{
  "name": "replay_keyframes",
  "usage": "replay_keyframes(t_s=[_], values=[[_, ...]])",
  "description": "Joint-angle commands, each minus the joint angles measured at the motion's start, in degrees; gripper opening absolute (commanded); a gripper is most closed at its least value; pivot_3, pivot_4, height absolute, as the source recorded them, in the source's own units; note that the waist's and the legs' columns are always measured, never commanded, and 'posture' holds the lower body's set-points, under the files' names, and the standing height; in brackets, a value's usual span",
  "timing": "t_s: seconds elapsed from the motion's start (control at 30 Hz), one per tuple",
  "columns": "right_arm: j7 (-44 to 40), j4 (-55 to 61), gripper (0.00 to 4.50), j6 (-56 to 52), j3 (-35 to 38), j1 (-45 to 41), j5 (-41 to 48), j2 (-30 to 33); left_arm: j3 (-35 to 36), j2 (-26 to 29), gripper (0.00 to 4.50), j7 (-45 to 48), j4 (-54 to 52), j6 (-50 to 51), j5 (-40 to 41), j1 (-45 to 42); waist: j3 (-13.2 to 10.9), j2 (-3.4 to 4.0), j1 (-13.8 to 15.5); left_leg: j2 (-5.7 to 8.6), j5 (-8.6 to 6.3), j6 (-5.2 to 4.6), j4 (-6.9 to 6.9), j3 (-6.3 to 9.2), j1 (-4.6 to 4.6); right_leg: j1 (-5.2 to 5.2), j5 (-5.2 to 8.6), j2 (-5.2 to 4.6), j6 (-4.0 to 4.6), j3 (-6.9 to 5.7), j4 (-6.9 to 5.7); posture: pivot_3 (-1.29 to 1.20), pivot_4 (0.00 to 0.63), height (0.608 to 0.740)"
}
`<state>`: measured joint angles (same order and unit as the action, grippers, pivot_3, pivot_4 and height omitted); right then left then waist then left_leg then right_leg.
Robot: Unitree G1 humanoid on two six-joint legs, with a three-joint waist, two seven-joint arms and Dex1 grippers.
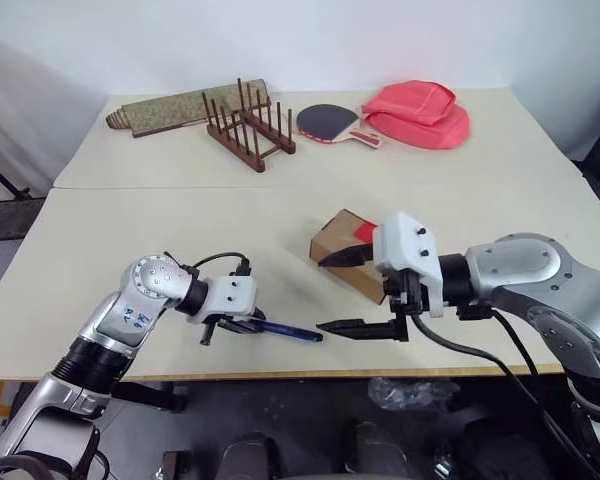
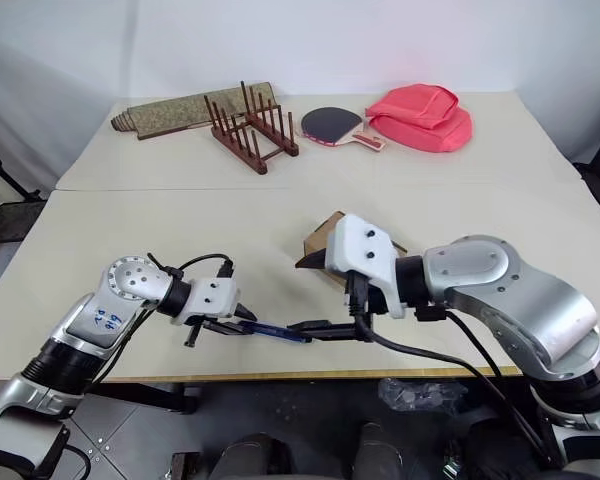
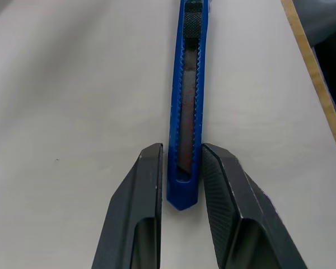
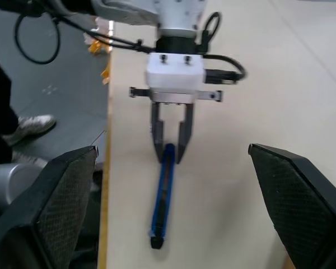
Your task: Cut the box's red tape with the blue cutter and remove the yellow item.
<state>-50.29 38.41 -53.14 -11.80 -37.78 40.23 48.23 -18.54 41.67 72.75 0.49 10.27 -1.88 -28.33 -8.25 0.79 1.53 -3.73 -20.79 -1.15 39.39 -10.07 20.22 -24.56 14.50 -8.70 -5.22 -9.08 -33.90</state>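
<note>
Left wrist view gave you the clearest read: the left gripper [image 3: 182, 168] had its two black fingers [image 3: 137, 207] closed in on the butt end of the blue cutter [image 3: 187, 101], one each side. Cutter lay flat on the table [image 3: 73, 84], slider ridges facing up, with the table's wooden front edge [image 3: 316, 84] close alongside.

Right wrist view showed you what that one didn't: the whole cutter [image 4: 162, 196] pointing away from the left gripper [image 4: 172, 147], dark tip toward the right gripper, parallel to the table edge with floor just beyond. Right fingers [image 4: 56, 207] stood wide apart, holding nothing. A person's shoe [image 4: 31, 124] was on the floor off the table.

Head views placed the rest for you. The box [image 1: 345, 250] sat near the table's middle, partly behind the right gripper [image 1: 345, 292], red tape [image 1: 366, 232] on its top. No yellow item could be seen on the table.

At the far edge, well apart: a rolled mat [image 1: 185, 108], wooden rack [image 1: 245, 130], paddle [image 1: 332, 124] and red bag [image 1: 420, 113]. Bare tabletop lay open between them and the box, and to the left of the cutter.
</note>
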Motion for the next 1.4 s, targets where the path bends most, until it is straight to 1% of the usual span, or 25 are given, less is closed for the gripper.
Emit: replay_keyframes(t_s=[0.03,0.1,0.13,0.17,0.3,0.4,0.43,0.47,0.57,0.77,0.83,0.87,1.4], values=[[0.9,2.27,4.5,-1.4,-3.82,-0.66,-3.02,0.52,-6.28,0.31,1.13,-1.86,0.31,4.67,-6.04,5.29,0.08,-0.02,-0.02,0.0,-0.01,-0.01,0.0,0.01,0.0,0.01,0.0,0.0,0.0,0.0,0.03,0.0,0.15,0.74],[1.19,2.34,4.5,-1.29,-5.88,-0.76,-4.38,-0.11,-6.15,0.25,1.13,-2.74,-0.77,6.06,-6.13,5.79,0.13,0.07,-0.04,0.0,-0.01,-0.01,0.0,0.0,-0.01,0.0,0.0,0.0,0.0,0.0,0.04,0.0,0.15,0.74],[1.75,2.18,4.5,-1.5,-7.54,-1.01,-5.63,-0.58,-6.1,0.25,0.76,-3.16,-1.43,6.98,-6.04,6.15,0.18,0.12,-0.06,-0.01,-0.01,-0.01,0.0,0.0,-0.01,0.0,0.0,0.0,0.0,0.0,0.04,0.0,0.15,0.74],[1.9,1.99,4.5,-2.05,-10.24,-1.77,-7.4,-0.69,-6.13,0.31,0.6,-3.59,-2.16,8.1,-6.09,6.53,0.2,0.16,-0.04,-0.01,-0.01,0.0,0.0,0.0,-0.01,0.0,0.0,0.01,0.0,0.0,0.03,0.0,0.15,0.74],[2.83,0.09,4.5,-2.14,-16.67,-3.15,-13.13,-1.93,-6.37,0.53,0.6,-4.82,-3.98,10.59,-6.32,7.16,0.28,0.22,-0.03,-0.02,-0.01,0.0,0.02,0.0,-0.02,0.0,0.01,-0.01,0.01,0.0,0.06,0.0,0.15,0.74],[4.63,-3.75,4.5,-3.87,-21.44,-4.71,-17.31,-4.64,-6.34,0.33,0.6,-5.74,-6.08,12.92,-6.4,7.67,0.31,0.25,-0.1,-0.02,-0.01,0.0,0.02,-0.01,-0.02,0.0,0.01,-0.02,0.01,0.01,0.04,0.0,0.15,0.74],[4.75,-4.7,4.11,-3.52,-22.26,-4.95,-18.4,-5.34,-6.34,0.21,0.59,-5.98,-6.63,13.53,-6.37,7.8,0.33,0.27,-0.08,-0.02,-0.01,0.0,0.02,-0.01,-0.04,0.0,0.01,-0.02,0.01,0.02,0.03,0.0,0.15,0.74],[4.66,-5.46,3.92,-3.21,-22.73,-5.17,-19.29,-5.76,-6.57,0.36,0.59,-6.19,-7.24,13.53,-6.69,8.05,0.33,0.28,-0.02,-0.02,0.0,0.0,0.03,-0.01,-0.04,0.0,0.01,-0.02,0.01,0.01,0.02,0.0,0.15,0.74],[4.57,-7.85,2.9,-2.98,-23.06,-5.85,-21.28,-6.97,-6.96,0.67,0.59,-6.96,-8.11,13.8,-7.78,8.21,0.33,0.28,0.0,-0.01,0.0,0.0,0.05,0.0,-0.01,0.0,0.01,-0.02,0.01,0.0,0.01,0.0,0.15,0.74],[1.98,-9.43,0.95,-0.75,-23.25,-5.51,-23.73,-6.47,-6.98,0.36,0.59,-8.18,-9.95,15.84,-8.69,8.39,0.33,0.28,-0.01,-0.02,-0.01,-0.01,0.11,0.01,-0.01,0.0,0.01,-0.02,0.01,0.0,0.02,0.0,0.15,0.74],[1.14,-9.92,0.22,-0.3,-23.49,-5.34,-24.51,-6.32,-7.07,0.28,0.59,-8.53,-10.68,16.75,-8.96,8.61,0.33,0.28,-0.01,-0.04,-0.01,-0.01,0.11,0.01,-0.01,0.0,0.0,-0.02,0.01,0.0,0.01,0.0,0.15,0.74],[0.69,-10.16,0.05,-0.14,-23.84,-5.3,-24.96,-6.23,-7.16,0.27,0.59,-8.88,-10.88,16.98,-9.3,8.69,0.33,0.28,-0.01,-0.04,-0.01,-0.01,0.11,0.01,-0.01,0.0,0.0,-0.02,0.01,0.0,0.01,0.0,0.15,0.74],[-4.03,-15.31,0.05,6.16,-26.91,-2.61,-31.61,-8.07,-8.26,0.08,0.59,-8.62,-12.45,19.49,-9.96,8.2,0.33,0.28,-0.04,-0.07,-0.02,-0.01,0.12,0.01,-0.01,0.0,0.0,-0.04,0.0,0.0,0.02,0.0,0.15,0.74]])
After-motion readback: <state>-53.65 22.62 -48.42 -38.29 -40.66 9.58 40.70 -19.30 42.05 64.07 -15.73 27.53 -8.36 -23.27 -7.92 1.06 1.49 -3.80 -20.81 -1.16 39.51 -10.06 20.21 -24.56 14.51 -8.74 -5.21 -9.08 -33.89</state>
